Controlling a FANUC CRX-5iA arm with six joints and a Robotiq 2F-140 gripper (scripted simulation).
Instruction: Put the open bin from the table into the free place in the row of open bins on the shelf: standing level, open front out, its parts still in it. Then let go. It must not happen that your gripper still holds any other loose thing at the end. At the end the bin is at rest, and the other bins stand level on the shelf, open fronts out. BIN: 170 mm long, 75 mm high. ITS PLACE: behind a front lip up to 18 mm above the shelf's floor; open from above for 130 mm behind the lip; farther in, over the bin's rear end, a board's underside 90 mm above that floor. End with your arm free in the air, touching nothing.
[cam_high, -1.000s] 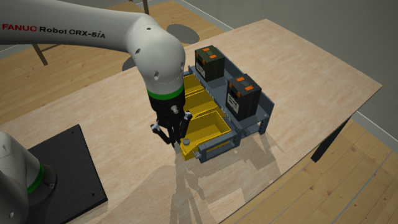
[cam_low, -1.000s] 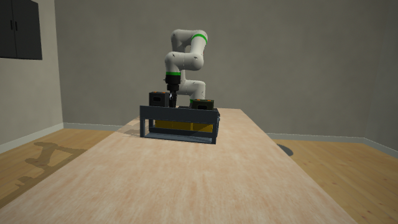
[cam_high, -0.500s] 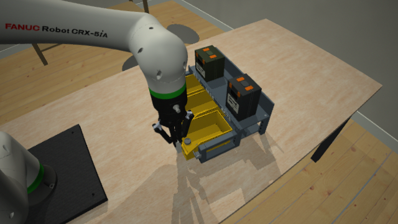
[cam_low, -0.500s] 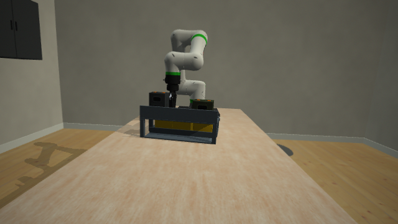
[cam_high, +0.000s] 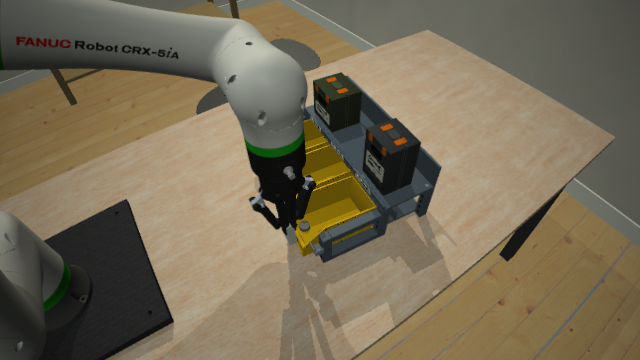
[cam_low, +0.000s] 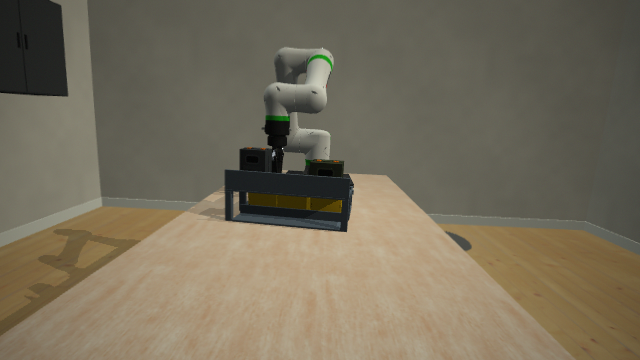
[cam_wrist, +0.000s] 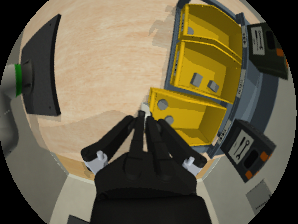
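Black two-finger gripper (cam_high: 289, 231) is closed on the front edge of the near yellow plastic open bin (cam_high: 336, 204), only partly in the grey metal shelf (cam_high: 430, 172). Wrist view alone is showing small parts (cam_wrist: 204, 83) in the middle bin.

A white arm (cam_high: 150, 45) marked FANUC Robot CRX-5iA is reaching in from the upper left of the frame, its black gripper (cam_high: 289, 235) pointing down at centre with fingers closed on the nearest yellow bin. The fingertips are sitting at the front end of the nearest yellow bin (cam_high: 337, 205), which is lying only partly in the grey shelf (cam_high: 425, 175) beside other yellow bins (cam_high: 325, 165). 2 dark boxes (cam_high: 337, 100) with orange marks are standing on the shelf's upper board. A black base plate (cam_high: 125, 270) is occupying the lower left on the wooden table (cam_high: 475, 115).
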